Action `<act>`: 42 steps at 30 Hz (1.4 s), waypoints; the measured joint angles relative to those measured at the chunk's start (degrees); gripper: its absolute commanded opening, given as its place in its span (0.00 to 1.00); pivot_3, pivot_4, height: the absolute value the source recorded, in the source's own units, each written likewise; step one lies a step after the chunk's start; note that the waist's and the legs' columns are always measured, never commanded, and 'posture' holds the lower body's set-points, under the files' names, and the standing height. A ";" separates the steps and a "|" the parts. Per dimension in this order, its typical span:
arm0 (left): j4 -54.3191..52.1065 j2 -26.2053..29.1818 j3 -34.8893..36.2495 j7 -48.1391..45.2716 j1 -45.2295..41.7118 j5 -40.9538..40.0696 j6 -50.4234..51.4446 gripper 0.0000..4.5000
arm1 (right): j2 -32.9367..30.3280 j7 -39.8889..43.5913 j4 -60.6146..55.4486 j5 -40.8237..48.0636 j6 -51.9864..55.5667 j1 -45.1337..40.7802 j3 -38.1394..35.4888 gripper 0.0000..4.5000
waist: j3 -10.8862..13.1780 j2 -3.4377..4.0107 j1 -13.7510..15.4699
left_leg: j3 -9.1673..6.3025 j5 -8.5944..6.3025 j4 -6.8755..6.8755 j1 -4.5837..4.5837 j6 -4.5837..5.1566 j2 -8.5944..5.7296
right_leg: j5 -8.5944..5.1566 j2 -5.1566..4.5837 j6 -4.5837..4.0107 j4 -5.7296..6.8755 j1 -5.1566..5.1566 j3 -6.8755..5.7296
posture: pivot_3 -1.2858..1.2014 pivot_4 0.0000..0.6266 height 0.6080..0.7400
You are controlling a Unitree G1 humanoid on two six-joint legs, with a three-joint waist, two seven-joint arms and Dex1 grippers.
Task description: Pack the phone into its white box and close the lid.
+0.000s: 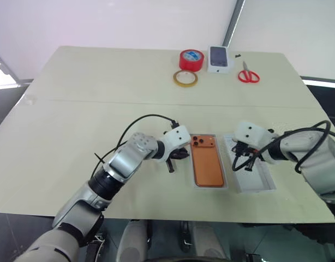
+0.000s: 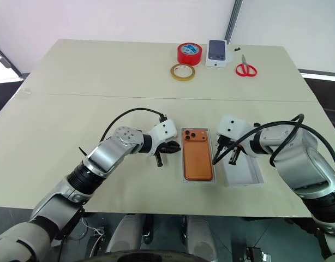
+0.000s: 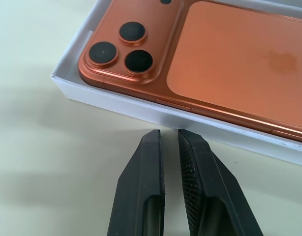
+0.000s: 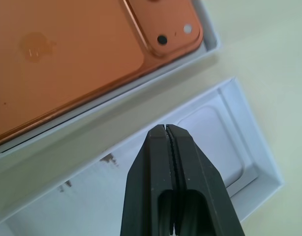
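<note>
The orange phone (image 1: 207,164) lies back up, its three lenses (image 3: 122,48) toward the far end, inside the shallow white box (image 3: 141,110) near the table's front edge. The lid (image 1: 258,183) lies just right of the box with its plain white inner face (image 4: 205,132) up. My left gripper (image 3: 168,132) hovers low beside the box's left wall near the lens corner. Its fingers stand almost together with a thin slit and nothing between them. My right gripper (image 4: 166,128) is shut and empty, held above the lid's edge nearest the box.
At the table's far side stand a red tape roll (image 1: 191,59), a tan tape ring (image 1: 185,78), a small white box picturing a dark phone (image 1: 219,59) and red scissors (image 1: 248,75). The table's front edge (image 1: 156,218) runs close below the box.
</note>
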 measured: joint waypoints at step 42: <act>-17.64 15.64 17.64 -15.76 15.17 -14.12 -19.32 0.13 | 14.73 -37.03 1.92 27.81 31.50 -1.80 -11.22 0.01 | -0.02 0.03 -0.30 | 0.12 -0.01 -0.02 0.01 0.01 0.02 | 0.02 -0.09 -0.01 0.03 -0.04 0.03 | 0.52 0.24 1.00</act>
